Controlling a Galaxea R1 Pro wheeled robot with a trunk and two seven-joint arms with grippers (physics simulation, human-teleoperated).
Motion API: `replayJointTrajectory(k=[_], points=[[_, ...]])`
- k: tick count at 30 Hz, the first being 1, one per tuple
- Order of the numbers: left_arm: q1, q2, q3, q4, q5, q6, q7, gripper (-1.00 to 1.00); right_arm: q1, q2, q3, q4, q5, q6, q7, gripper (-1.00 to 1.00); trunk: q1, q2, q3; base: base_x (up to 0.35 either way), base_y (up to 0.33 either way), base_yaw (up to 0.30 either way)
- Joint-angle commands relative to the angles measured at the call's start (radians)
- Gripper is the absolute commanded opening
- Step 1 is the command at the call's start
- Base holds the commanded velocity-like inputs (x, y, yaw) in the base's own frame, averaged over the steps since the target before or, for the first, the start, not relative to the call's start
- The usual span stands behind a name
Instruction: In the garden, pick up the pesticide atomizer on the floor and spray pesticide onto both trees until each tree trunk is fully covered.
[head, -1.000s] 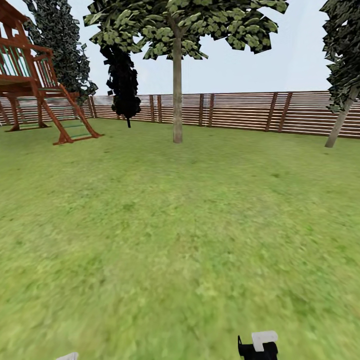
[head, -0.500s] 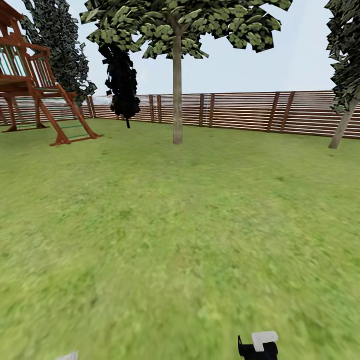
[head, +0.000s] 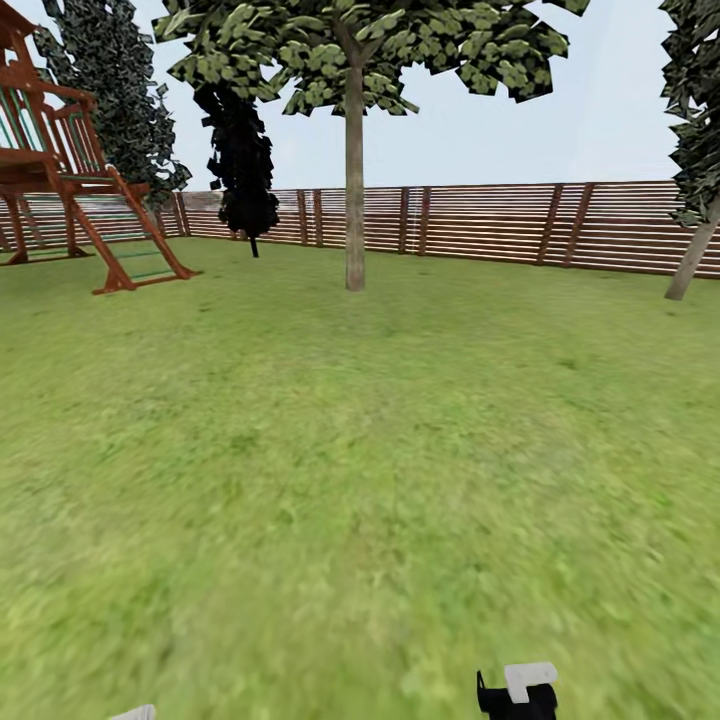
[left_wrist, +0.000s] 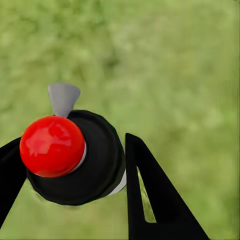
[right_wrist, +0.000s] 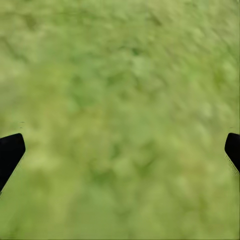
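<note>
green lawn (head: 330, 480) w/ brown slat fence (head: 480, 220) behind; tree trunk (head: 354, 190) stands mid-lawn, 2nd trunk (head: 692, 262) leaning at right edge, wooden play frame (head: 70, 190) far left. left wrist view: left gripper (left_wrist: 70, 170) clamped on atomizer (left_wrist: 75, 155), red knob + black body btwn fingers, over grass. right wrist view: right gripper (right_wrist: 120, 150) spread wide, holding nothing.

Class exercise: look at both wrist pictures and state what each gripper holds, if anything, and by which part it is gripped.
The left gripper is shut on the atomizer, its fingers flanking the black rounded body just under the red top. The right gripper is open over the grass, holding nothing.
</note>
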Motion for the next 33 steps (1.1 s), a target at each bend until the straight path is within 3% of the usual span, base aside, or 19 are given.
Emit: replayJointTrajectory(k=[1,33], points=[[0.0,0.0,0.0,0.0,0.0,0.0,0.0,-1.0,0.0,0.0,0.0,0.0,0.0,0.0,0.0,1.0,0.0,0.0,0.0,0.339,0.0,0.0],[0.0,0.001,0.0,0.0,0.0,0.0,0.0,-1.0,0.0,-0.003,0.0,0.0,0.002,0.0,0.0,1.0,0.0,0.0,0.0,0.34,0.0,0.0]])
